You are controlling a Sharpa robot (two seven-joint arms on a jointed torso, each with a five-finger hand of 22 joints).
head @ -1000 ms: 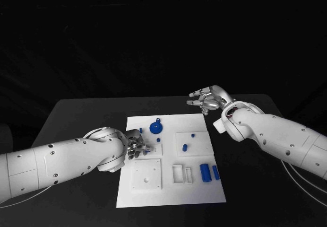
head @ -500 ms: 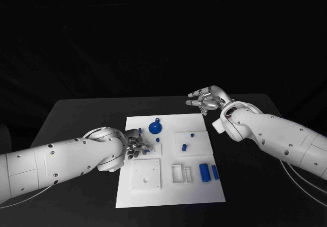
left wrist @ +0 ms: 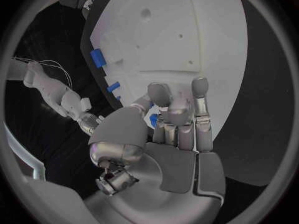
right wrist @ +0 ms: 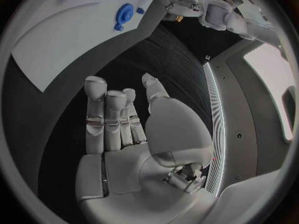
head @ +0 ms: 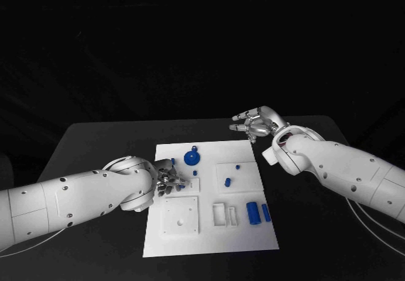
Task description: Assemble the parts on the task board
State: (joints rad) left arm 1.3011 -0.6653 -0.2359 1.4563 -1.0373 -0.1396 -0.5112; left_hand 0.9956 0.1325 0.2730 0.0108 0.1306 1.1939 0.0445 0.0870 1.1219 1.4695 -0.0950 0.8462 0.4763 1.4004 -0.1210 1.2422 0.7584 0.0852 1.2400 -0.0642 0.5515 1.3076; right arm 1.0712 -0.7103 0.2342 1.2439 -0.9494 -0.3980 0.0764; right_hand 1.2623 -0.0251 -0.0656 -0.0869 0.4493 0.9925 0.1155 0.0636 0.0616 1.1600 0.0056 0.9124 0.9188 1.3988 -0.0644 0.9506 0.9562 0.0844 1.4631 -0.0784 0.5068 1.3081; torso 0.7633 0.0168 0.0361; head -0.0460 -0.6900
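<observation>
The white task board [head: 211,234] lies mid-table. My left hand [head: 166,178] rests over its left edge with fingers curled, and pinches a small blue part [left wrist: 152,119] between thumb and fingers. My right hand [head: 256,124] hovers beyond the board's far right corner with fingers spread [right wrist: 102,119] and nothing in it. On the board are a round blue disc [head: 192,157], a small peg [head: 195,173], two short pieces [head: 227,182] on a raised square block, and two blue cylinders [head: 253,213] near the right edge. The disc [right wrist: 124,16] also appears in the right wrist view.
A raised white square block [head: 181,216] with holes sits at the board's near left, and a slotted white holder [head: 225,214] stands beside the cylinders. The black table [head: 93,146] surrounds the board on all sides. My left forearm [head: 76,196] crosses the table's left part.
</observation>
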